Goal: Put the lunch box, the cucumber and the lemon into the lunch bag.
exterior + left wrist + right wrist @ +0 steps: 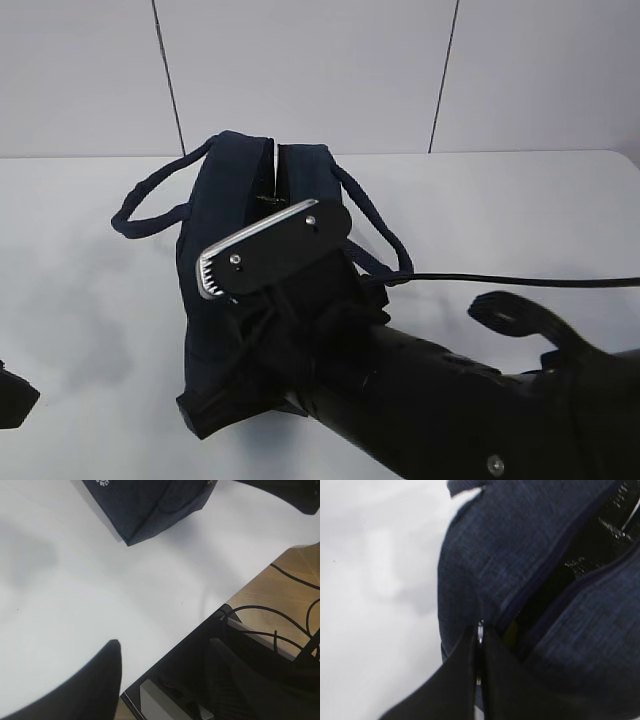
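Observation:
The dark navy lunch bag (228,195) stands on the white table with its top zipper partly open and its loop handles hanging to both sides. My right gripper (481,632) is shut on the metal zipper pull (480,626) at the near end of the bag (520,555). Inside the dark opening shows a yellow sliver of the lemon (512,630). The lunch box and the cucumber are hidden. My left gripper (165,667) stands open over the table's front edge with nothing between its fingers, away from the bag's corner (150,510).
The right arm (450,400) lies across the near right of the table and covers the bag's front. A black cable (520,281) runs off to the right. The table edge (220,602) drops to a wooden floor with cables (295,612).

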You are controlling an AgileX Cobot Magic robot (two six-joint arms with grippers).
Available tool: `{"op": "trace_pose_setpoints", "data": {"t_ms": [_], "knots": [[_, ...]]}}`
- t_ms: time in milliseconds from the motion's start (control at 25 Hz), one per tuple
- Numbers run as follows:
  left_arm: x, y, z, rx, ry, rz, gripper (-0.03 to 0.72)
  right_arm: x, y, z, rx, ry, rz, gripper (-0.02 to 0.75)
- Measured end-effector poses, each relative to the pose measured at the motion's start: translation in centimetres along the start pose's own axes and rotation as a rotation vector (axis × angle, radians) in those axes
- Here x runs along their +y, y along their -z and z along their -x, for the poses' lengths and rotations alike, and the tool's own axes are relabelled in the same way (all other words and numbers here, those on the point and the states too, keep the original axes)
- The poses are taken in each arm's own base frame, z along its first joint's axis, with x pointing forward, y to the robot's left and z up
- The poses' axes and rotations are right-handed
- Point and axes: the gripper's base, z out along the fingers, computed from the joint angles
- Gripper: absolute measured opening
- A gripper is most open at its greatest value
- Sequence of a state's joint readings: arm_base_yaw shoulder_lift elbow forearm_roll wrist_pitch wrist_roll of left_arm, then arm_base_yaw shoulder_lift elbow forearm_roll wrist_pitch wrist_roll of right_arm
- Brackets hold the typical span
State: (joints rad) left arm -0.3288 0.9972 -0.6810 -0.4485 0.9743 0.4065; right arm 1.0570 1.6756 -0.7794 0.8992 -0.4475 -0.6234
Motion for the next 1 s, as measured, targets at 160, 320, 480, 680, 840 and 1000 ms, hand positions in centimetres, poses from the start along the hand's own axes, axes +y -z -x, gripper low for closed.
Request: {"op": "trace_pose_setpoints", "data": {"t_ms": [160, 320, 480, 680, 840, 1000], "knots": [[0.0, 0.0, 0.0, -0.002, -0.006, 0.0, 0.39, -0.2, 0.8, 1.1, -0.026, 0.01, -0.009, -0.013], [0.0, 0.0, 0.1, -0.009, -0.01, 0.0, 0.39, -0.5, 1.8, 2.1, -0.056, 0.028, -0.026, -0.013], [-0.1, -0.2, 0.4, -0.032, -0.02, -0.02, 0.39, -0.7, 2.1, 2.6, -0.079, 0.029, -0.04, -0.013], [0.5, -1.4, 1.4, -0.054, -0.028, -0.022, 0.391, -0.5, 2.1, 3.7, -0.11, 0.047, -0.041, -0.013], [1.1, -2.6, 2.2, -0.064, -0.041, -0.016, 0.405, -0.3, 2.1, 4.6, -0.134, 0.07, -0.04, -0.013], [1.4, -3.7, 3.0, -0.087, -0.081, -0.042, 0.412, -0.3, 2.1, 4.6, -0.134, 0.083, -0.041, -0.013]]}}
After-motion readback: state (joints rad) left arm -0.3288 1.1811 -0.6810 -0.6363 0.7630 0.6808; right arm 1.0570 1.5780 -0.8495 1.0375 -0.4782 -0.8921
